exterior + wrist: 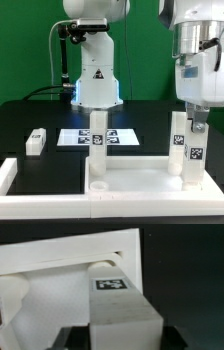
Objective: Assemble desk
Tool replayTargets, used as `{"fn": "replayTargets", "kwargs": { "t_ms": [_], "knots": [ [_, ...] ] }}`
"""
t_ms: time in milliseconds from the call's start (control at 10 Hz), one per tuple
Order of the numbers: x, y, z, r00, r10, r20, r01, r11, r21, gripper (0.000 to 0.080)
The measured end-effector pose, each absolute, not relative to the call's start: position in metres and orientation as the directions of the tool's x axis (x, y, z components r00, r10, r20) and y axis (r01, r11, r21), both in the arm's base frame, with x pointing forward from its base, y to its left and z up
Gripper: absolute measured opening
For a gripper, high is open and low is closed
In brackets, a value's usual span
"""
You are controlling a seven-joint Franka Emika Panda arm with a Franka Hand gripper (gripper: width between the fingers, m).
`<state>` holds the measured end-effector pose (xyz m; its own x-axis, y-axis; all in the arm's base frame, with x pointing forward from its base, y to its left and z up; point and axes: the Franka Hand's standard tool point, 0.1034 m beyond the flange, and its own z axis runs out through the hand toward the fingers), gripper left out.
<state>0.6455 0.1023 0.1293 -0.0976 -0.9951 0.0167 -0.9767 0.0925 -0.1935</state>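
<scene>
Here we see the gripper (197, 129) pinching a white leg (118, 308) upright at the tabletop's (135, 172) corner, on the exterior view's right. Two more legs (97, 140) (178, 140) stand on the tabletop. A fourth leg (36, 141) lies well apart on the black table (25, 115).

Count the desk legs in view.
4. Loose leg lies on the black table, exterior view's left; second leg stands on the tabletop; third leg and fourth leg stand at that view's right, the fourth in the gripper. None seems hidden.
</scene>
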Motion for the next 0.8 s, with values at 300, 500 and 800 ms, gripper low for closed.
{"fn": "replayTargets", "kwargs": {
  "t_ms": [300,500,800],
  "knots": [
    [0.6455,0.1023,0.1293,-0.098,-0.995,0.017,-0.977,0.093,-0.194,0.0321],
    [0.6455,0.1023,0.1293,-0.098,-0.995,0.017,-0.977,0.093,-0.194,0.0503],
    [0.6455,0.1023,0.1293,-0.098,-0.995,0.017,-0.977,0.093,-0.194,0.0642]
  ]
}}
